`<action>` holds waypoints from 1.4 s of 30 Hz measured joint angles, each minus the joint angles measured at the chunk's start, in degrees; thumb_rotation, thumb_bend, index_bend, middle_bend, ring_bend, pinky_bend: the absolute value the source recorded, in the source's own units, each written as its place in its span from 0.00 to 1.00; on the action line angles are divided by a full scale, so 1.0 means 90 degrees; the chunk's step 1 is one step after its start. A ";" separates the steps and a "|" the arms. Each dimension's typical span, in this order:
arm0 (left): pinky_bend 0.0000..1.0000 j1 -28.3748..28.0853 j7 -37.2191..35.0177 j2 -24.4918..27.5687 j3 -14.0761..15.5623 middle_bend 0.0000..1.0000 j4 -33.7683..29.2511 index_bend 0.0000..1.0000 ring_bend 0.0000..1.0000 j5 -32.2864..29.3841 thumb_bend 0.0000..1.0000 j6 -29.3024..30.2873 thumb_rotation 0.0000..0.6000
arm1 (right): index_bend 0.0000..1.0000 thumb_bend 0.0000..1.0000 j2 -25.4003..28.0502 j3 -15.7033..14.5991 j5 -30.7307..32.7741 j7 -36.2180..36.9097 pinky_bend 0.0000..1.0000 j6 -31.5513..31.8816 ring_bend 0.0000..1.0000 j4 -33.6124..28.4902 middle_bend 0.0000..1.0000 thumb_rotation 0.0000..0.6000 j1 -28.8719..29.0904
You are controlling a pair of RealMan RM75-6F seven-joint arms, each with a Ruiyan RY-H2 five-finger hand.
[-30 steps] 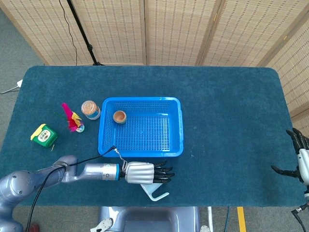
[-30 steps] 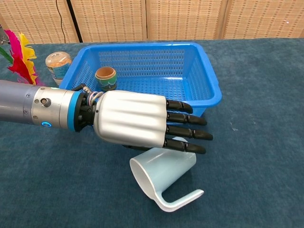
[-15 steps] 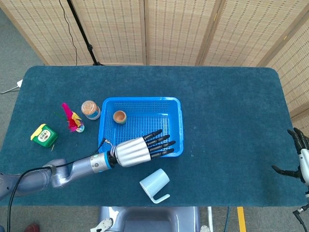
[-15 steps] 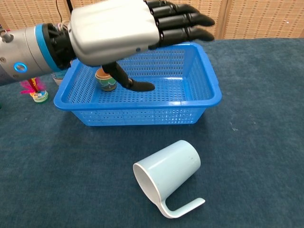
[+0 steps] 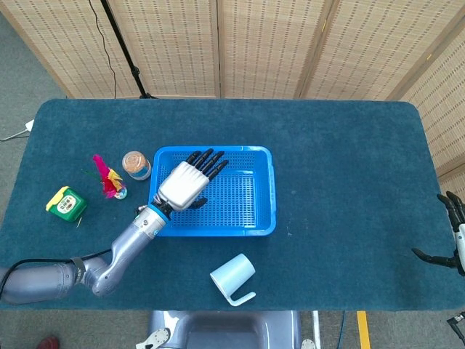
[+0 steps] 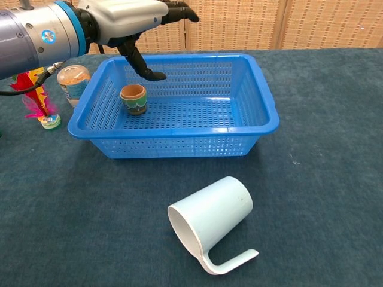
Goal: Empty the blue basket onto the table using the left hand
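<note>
Care is needed as the left hand (image 5: 187, 182), fingers apart and empty, is lowered squarely over the small pot (image 6: 133, 98) in the blue basket (image 6: 263, 116), so that it is gripped upright

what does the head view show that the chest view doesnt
Only the head view shows the green and yellow box at the table's left end, the right hand at the far right edge and the stand behind the table.

Only the chest view shows the small pot inside the basket; in the head view the left hand covers it.

Both show the blue basket, the left hand open above it, the pale blue mug on its side, the jar and the feathered toy.
</note>
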 measured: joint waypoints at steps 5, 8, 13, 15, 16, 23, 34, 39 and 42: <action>0.15 -0.0256 0.0841 -0.0254 -0.0245 0.00 0.0001 0.00 0.00 -0.1582 0.24 -0.0159 0.85 | 0.00 0.00 -0.0009 -0.0021 -0.0058 -0.0035 0.00 -0.0002 0.00 -0.0011 0.00 1.00 0.0013; 0.17 -0.0473 0.1103 -0.0529 -0.0363 0.00 0.0190 0.00 0.00 -0.2204 0.24 -0.0275 0.86 | 0.00 0.00 -0.0010 -0.0021 -0.0056 -0.0038 0.00 0.0017 0.00 -0.0018 0.00 1.00 0.0008; 0.17 -0.0701 0.1362 -0.0815 -0.0386 0.00 0.0548 0.00 0.00 -0.2822 0.24 -0.0320 0.87 | 0.00 0.00 -0.0002 -0.0004 -0.0045 0.0049 0.00 0.0044 0.00 0.0001 0.00 1.00 -0.0005; 0.17 -0.0756 0.1410 -0.0897 -0.0386 0.00 0.0645 0.00 0.00 -0.3094 0.24 -0.0277 0.87 | 0.00 0.00 -0.0006 -0.0007 -0.0052 0.0055 0.00 0.0043 0.00 0.0016 0.00 1.00 -0.0004; 0.17 -0.0773 0.1414 -0.0928 -0.0388 0.00 0.0682 0.00 0.00 -0.3179 0.24 -0.0244 0.87 | 0.00 0.00 -0.0008 -0.0016 -0.0076 0.0052 0.00 0.0041 0.00 0.0017 0.00 1.00 -0.0003; 0.20 -0.0750 0.1440 -0.0992 -0.0271 0.00 0.0794 0.00 0.00 -0.3455 0.24 -0.0002 0.89 | 0.00 0.00 -0.0019 -0.0127 -0.0331 0.0042 0.00 -0.0003 0.00 0.0005 0.00 1.00 0.0029; 0.20 -0.0663 0.1433 -0.1096 -0.0091 0.00 0.1127 0.00 0.00 -0.3810 0.24 -0.0051 0.92 | 0.00 0.00 -0.0004 -0.0095 -0.0213 0.0094 0.00 0.0013 0.00 0.0024 0.00 1.00 0.0021; 0.20 -0.0646 0.1312 -0.1163 -0.0095 0.00 0.1347 0.00 0.00 -0.3881 0.24 -0.0191 0.95 | 0.00 0.00 -0.0009 -0.0089 -0.0179 0.0085 0.00 -0.0010 0.00 0.0032 0.00 1.00 0.0036; 0.21 -0.0651 0.1239 -0.1239 -0.0095 0.00 0.1503 0.00 0.00 -0.3897 0.24 -0.0295 0.99 | 0.00 0.00 -0.0014 -0.0090 -0.0168 0.0063 0.00 -0.0018 0.00 0.0034 0.00 1.00 0.0041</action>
